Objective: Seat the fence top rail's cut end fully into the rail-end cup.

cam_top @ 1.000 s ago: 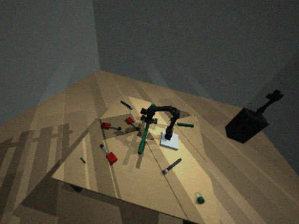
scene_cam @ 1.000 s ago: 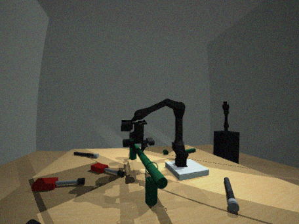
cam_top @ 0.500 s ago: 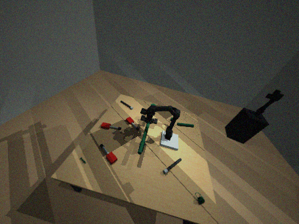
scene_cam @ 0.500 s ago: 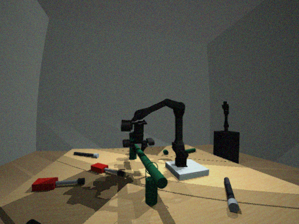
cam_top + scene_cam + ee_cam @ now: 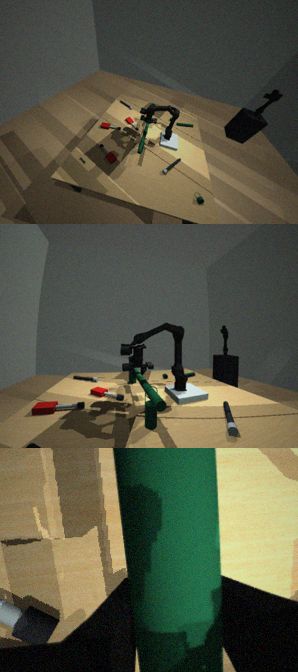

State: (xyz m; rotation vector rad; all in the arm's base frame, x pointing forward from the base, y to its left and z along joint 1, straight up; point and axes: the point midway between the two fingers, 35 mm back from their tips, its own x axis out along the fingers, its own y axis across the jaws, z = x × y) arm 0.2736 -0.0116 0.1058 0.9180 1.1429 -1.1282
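Observation:
The green top rail (image 5: 142, 141) (image 5: 148, 390) (image 5: 185, 548) runs lengthwise from near the big post to the short line post. My gripper (image 5: 148, 122) (image 5: 138, 371) (image 5: 165, 581) is shut on the rail near its far end, with one black finger on each side. The big green post (image 5: 132, 378) stands behind the gripper. The short green post (image 5: 150, 417) stands under the rail's near end, and a thin loop rises around the rail there. The rail's cut end, the rail-end cup and the brace band are hidden by the gripper or too small and dark to tell, so seating cannot be judged.
The arm stands on a white base plate (image 5: 173, 147) (image 5: 193, 398) right of the rail. Red-ended tools (image 5: 111, 158) (image 5: 44, 408) lie left. A dark rod (image 5: 172, 166) (image 5: 229, 415) lies right. A green rod (image 5: 185, 125) lies behind the base. A green cap (image 5: 200, 200) lies near the table's corner.

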